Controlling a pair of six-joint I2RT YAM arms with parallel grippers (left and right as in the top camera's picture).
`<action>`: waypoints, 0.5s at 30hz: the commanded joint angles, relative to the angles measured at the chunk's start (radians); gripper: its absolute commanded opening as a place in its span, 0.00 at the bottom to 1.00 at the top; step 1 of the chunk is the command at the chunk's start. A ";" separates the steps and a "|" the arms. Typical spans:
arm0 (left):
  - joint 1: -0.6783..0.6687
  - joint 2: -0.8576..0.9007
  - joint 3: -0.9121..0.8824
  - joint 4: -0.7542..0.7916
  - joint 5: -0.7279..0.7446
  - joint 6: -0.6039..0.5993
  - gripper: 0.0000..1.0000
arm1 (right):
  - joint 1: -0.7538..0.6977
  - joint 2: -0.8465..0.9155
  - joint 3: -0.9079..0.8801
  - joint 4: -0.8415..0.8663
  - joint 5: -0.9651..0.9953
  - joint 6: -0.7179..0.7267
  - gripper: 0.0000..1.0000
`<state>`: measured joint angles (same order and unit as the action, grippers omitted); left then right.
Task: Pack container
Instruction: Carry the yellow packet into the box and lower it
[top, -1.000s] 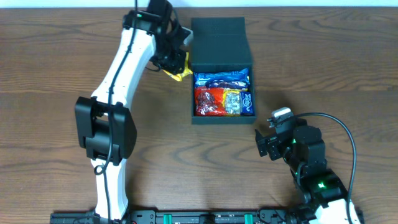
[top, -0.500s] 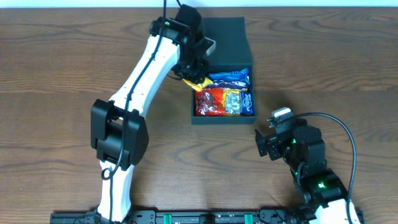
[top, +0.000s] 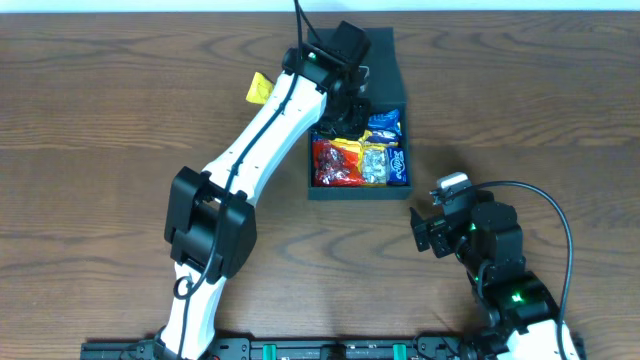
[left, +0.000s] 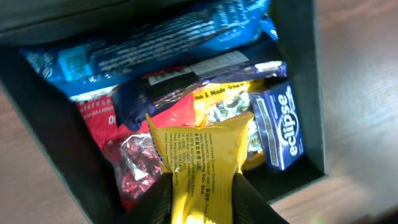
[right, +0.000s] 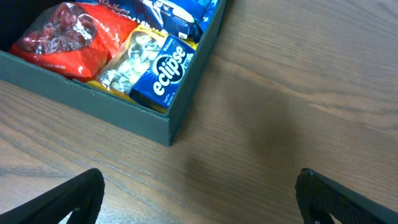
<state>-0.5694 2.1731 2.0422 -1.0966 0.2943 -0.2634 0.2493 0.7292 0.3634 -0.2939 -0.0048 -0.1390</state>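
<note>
Your left gripper (left: 202, 208) is clamped on a yellow packet (left: 202, 155), with a finger pressed to each side of the wrapper. Only the left wrist view shows this, because overhead the arm hides the grip. Beneath the packet sits the open container (left: 56, 149), holding a red bag (left: 134, 168), a blue wrapper (left: 155, 43) and an eclipse box (left: 280, 130). Only the overhead view shows a second yellow packet (top: 259, 88) on the table (top: 100, 150), to that hand's left. Your right gripper (right: 199, 199) is spread wide and holds nothing, near the container's corner.
</note>
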 joint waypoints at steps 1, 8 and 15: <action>-0.026 -0.043 0.002 -0.003 -0.088 -0.127 0.29 | -0.013 -0.002 -0.004 0.001 -0.003 0.011 0.99; -0.094 -0.043 -0.005 -0.003 -0.148 -0.217 0.28 | -0.013 -0.003 -0.004 0.001 -0.003 0.011 0.99; -0.143 -0.043 -0.072 0.031 -0.161 -0.327 0.28 | -0.013 -0.002 -0.004 0.001 -0.003 0.011 0.99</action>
<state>-0.7063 2.1704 2.0094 -1.0771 0.1699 -0.5156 0.2493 0.7292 0.3634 -0.2939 -0.0048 -0.1387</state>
